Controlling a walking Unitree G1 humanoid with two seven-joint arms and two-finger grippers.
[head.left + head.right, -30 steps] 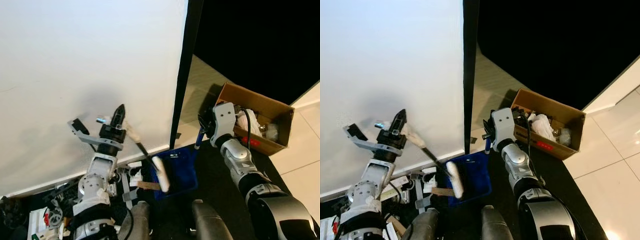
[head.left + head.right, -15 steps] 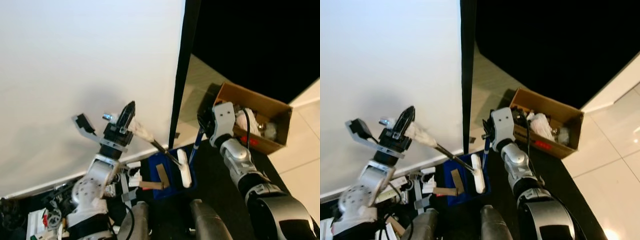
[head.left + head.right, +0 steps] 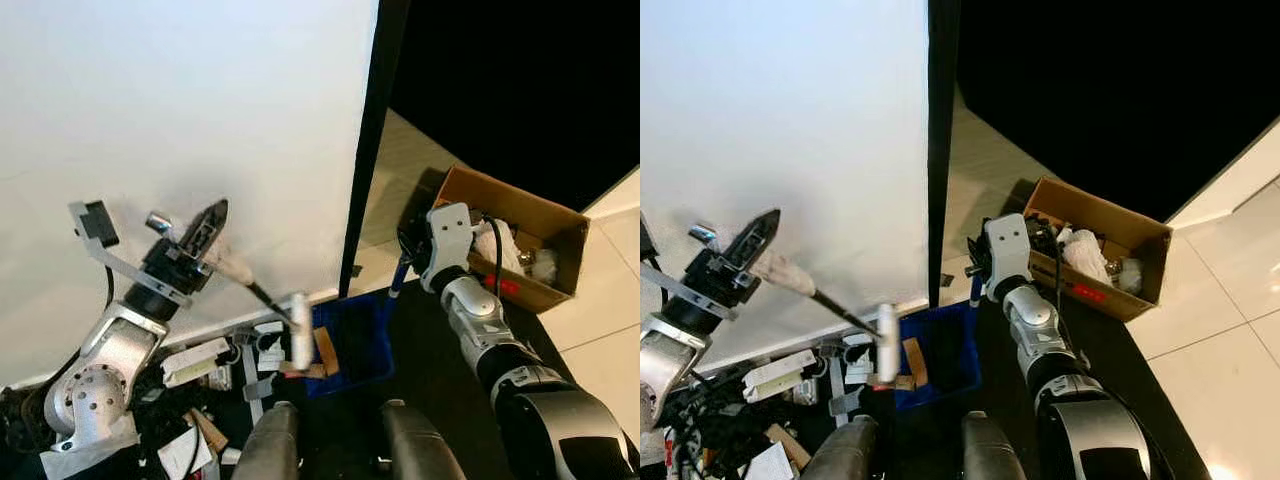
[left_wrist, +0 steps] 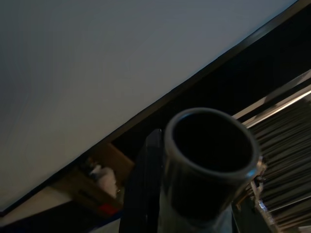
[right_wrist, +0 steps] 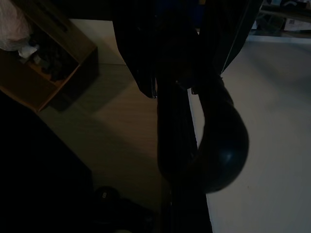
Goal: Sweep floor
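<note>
Two arms busy in my head views: the left gripper (image 3: 212, 219) is clamped on the brush (image 3: 299, 331) over the blue dustpan (image 3: 352, 340), whose handle the right gripper (image 3: 408, 250) holds. Wrist views are dim; loose litter (image 3: 195, 362) could snag the brush.

blocked: white wall (image 3: 180, 120) behind blue dustpan (image 3: 355, 345) | clutter (image 3: 215, 365) left of it | cardboard box (image 3: 520, 235) right | free: tan floor (image 3: 400, 165) between, apparently

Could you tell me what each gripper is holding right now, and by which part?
Left gripper holds the brush by its handle end. Right gripper holds the blue dustpan by its handle.
</note>
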